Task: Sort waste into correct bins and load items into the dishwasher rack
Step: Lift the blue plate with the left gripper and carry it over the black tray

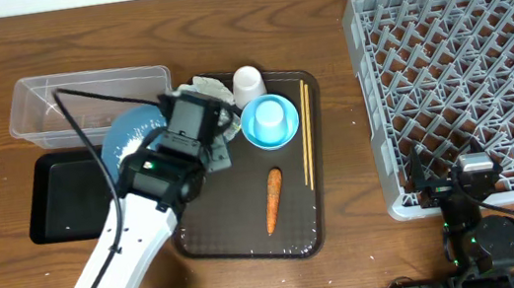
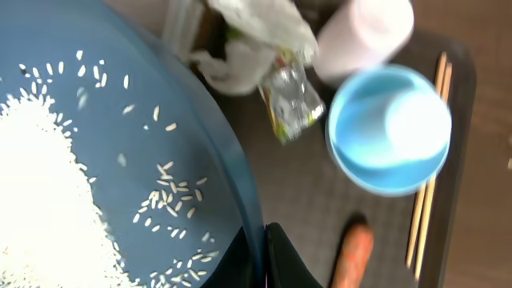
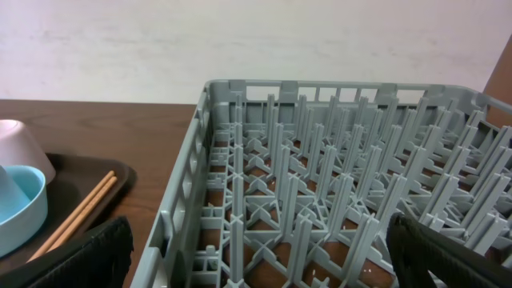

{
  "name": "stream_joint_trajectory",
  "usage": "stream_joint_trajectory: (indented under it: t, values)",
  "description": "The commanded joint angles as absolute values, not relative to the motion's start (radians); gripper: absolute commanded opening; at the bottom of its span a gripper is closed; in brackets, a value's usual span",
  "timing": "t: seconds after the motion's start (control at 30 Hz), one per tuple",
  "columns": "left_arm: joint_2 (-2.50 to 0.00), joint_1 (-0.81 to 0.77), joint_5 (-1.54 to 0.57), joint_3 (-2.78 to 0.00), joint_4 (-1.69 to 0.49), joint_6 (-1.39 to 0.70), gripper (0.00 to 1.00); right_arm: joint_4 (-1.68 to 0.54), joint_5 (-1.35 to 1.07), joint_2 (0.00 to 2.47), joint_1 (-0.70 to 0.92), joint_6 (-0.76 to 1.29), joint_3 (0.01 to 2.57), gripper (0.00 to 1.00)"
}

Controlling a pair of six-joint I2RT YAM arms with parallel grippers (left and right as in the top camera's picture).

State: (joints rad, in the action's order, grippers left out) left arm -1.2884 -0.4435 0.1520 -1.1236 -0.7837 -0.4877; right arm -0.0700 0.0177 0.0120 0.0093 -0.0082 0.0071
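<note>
Rice (image 2: 36,216) is lying in a white heap on the blue plate (image 2: 168,88), and the left gripper (image 2: 266,260) is clamping that plate's rim, its fingers pressing together on the edge nearest the wrist camera. Stray grains are scattering across the bare blue surface toward the pinched edge. From overhead the plate is hanging over the left end of the brown serving tray (image 1: 250,239), with the arm covering its right side; it is held well above the tray.

Just past the plate's rim a small yellow-green packet (image 2: 292,104) is lying on the tray, touching the crumpled white wrappers (image 2: 252,36) bunched at the tray's far edge. Beside them a white cup (image 1: 247,84) is lying just behind the light-blue bowl (image 1: 269,122), and a pale rounded shape is sitting inside the bowl. Nearer the front, the orange carrot (image 1: 274,201) is lying lengthwise on the tray, and the wooden chopsticks (image 1: 305,133) are lying side by side along the tray's right edge.

Left of the serving tray, the clear tub (image 1: 43,103) is sitting at the back and the black tray (image 1: 61,205) in front of it, the two touching or nearly so.

Well apart on the right, the grey dishwasher rack (image 1: 466,67) is standing on the table (image 1: 353,151). The right gripper (image 3: 260,268) is hanging at the rack's near corner with its fingers spread wide, gripping nothing.
</note>
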Motion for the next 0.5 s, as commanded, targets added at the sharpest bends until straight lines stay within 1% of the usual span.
stream_joint_trajectory:
  t: [0.0,0.2,0.47]
  values:
    - [-1.29,-0.383,0.133,-1.148,-0.743,-0.449,0.06,-0.074,0.018,0.007,0.007,-0.016,0.006,0.99]
    - [-1.307,-0.258,0.028,-1.148,-0.674,-0.448,0.06,-0.074,0.018,0.007,0.007,-0.016,0.006,0.99]
    - [-1.306,-0.109,-0.147,-1.148,-0.667,-0.447,0.06,-0.074,0.018,0.007,0.007,-0.016,0.006,0.99]
